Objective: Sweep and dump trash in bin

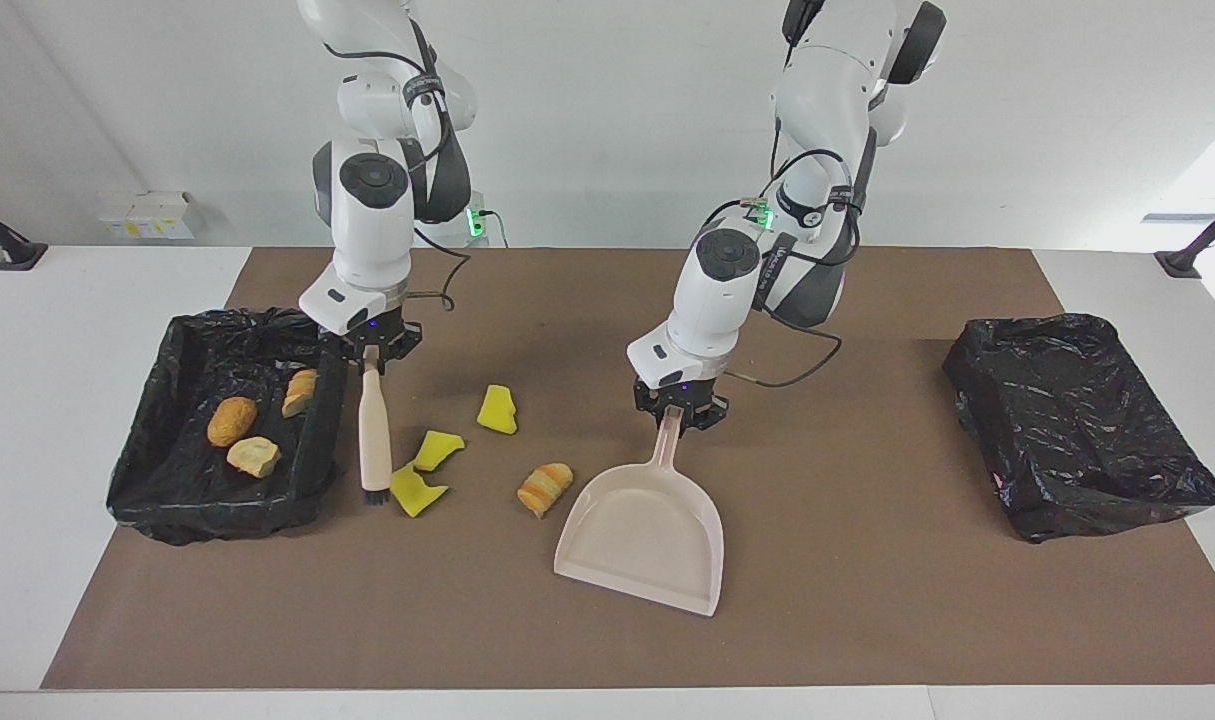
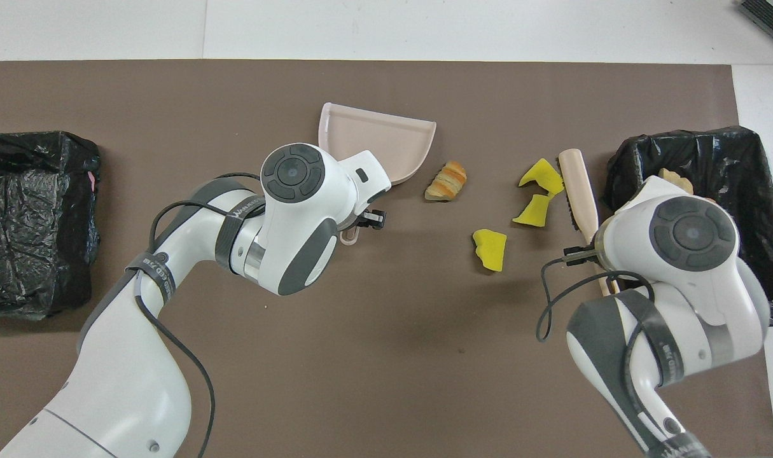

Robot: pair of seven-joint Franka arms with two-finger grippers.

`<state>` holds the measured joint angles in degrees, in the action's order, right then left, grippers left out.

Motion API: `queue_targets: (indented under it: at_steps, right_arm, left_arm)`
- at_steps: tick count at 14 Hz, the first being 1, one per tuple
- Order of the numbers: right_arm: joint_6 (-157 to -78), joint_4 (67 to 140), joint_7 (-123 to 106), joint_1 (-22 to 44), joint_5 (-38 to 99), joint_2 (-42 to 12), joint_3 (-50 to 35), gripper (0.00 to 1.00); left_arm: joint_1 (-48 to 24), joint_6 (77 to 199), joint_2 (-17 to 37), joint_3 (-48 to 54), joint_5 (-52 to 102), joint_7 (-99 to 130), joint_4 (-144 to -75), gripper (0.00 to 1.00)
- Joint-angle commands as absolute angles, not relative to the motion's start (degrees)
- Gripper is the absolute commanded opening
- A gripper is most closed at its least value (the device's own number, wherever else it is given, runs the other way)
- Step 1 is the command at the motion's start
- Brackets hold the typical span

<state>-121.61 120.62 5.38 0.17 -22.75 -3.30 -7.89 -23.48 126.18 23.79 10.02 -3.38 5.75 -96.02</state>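
My left gripper (image 1: 677,412) is shut on the handle of the beige dustpan (image 1: 642,535), whose mouth is slewed toward a striped bread lump (image 1: 545,488) just beside it. My right gripper (image 1: 370,352) is shut on the handle of a brush (image 1: 373,430). The brush hangs bristles down beside the black-lined bin (image 1: 217,515) at the right arm's end of the table. Its tip is next to a yellow scrap (image 1: 414,492). Two more yellow scraps (image 1: 435,449) (image 1: 497,410) lie on the mat between brush and dustpan. Three bread lumps (image 1: 231,421) lie in that bin.
A second black-lined bin (image 1: 1077,430) stands at the left arm's end of the table. The brown mat (image 1: 867,600) covers the work area and white table shows around it. Cables hang from both wrists.
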Motion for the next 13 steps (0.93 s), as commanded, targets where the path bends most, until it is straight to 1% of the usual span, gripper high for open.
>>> queue_targets:
  at_steps: [1, 4, 7, 8, 11, 13]
  right_arm:
    - [-122.70, 119.61, 3.17, -0.88, -26.27, -6.06, -8.79, 0.00]
    - [-121.64, 121.02, 3.51, 1.31, -24.27, -5.89, -9.14, 0.00]
    - [-121.03, 121.46, 4.74, 2.11, -15.75, -5.54, -9.14, 0.00]
    - [-120.68, 121.73, 5.79, 2.37, -14.34, -5.36, -9.40, 0.00]
    - [-119.09, 121.82, 11.67, 7.89, -10.29, -5.19, -9.75, 0.00]
    - [-118.57, 121.82, 11.34, 11.50, -8.80, -5.19, -9.84, 0.00]
  left_arm:
    - [-20.31, 118.50, 18.64, 9.76, -4.83, -6.01, -96.68, 0.00]
    - [-16.80, 114.18, 16.27, 9.58, -4.92, -18.33, -97.21, 0.00]
    - [-13.46, 110.48, 14.07, 9.58, -4.92, -30.20, -98.95, 0.00]
    - [-12.75, 111.52, 13.19, 9.58, -4.92, -32.84, -101.40, 0.00]
    - [-9.07, 115.65, 8.45, 9.58, -7.11, -44.34, -110.80, 0.00]
    - [-6.08, 119.16, 5.72, 9.58, -7.56, -55.23, -116.52, 0.00]
